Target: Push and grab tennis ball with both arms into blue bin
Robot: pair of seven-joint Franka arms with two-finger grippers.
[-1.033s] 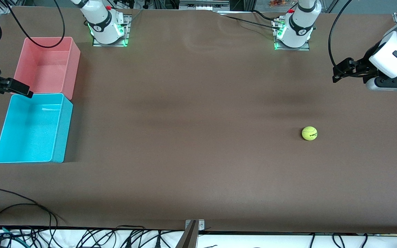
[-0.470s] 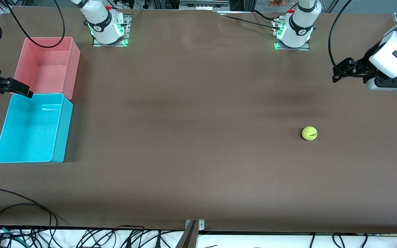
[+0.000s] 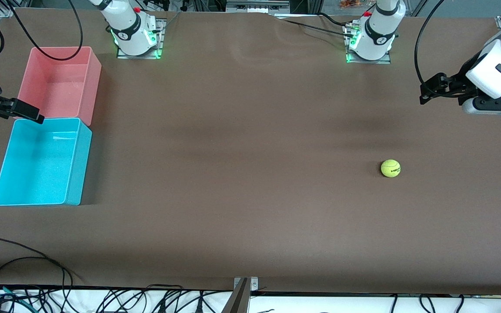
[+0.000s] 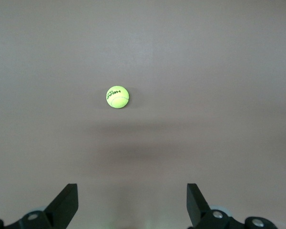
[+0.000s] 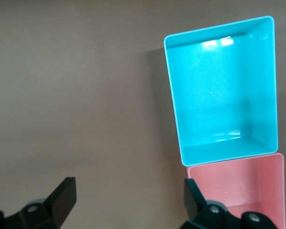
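Note:
The tennis ball (image 3: pixel 390 168) is yellow-green with a dark logo and lies alone on the brown table toward the left arm's end; the left wrist view shows the tennis ball (image 4: pixel 117 97) well ahead of the fingers. My left gripper (image 3: pixel 426 92) hangs open in the air above the table's end, apart from the ball, and the left gripper (image 4: pixel 132 198) holds nothing. The blue bin (image 3: pixel 79 165) stands empty at the right arm's end. My right gripper (image 3: pixel 28 113) hovers open by that bin's corner. In the right wrist view, the right gripper (image 5: pixel 128 195) is empty and the blue bin (image 5: pixel 219 153) lies off to one side.
A pink bin (image 3: pixel 94 82) of the same shape touches the blue bin on the side farther from the front camera, and the pink bin (image 5: pixel 236 191) is empty. Both arm bases (image 3: pixel 136 39) stand along the table's back edge. Loose cables (image 3: pixel 24 261) trail over the front edge.
The right gripper has crept very slightly toward the bins. The ball and the left arm have not moved.

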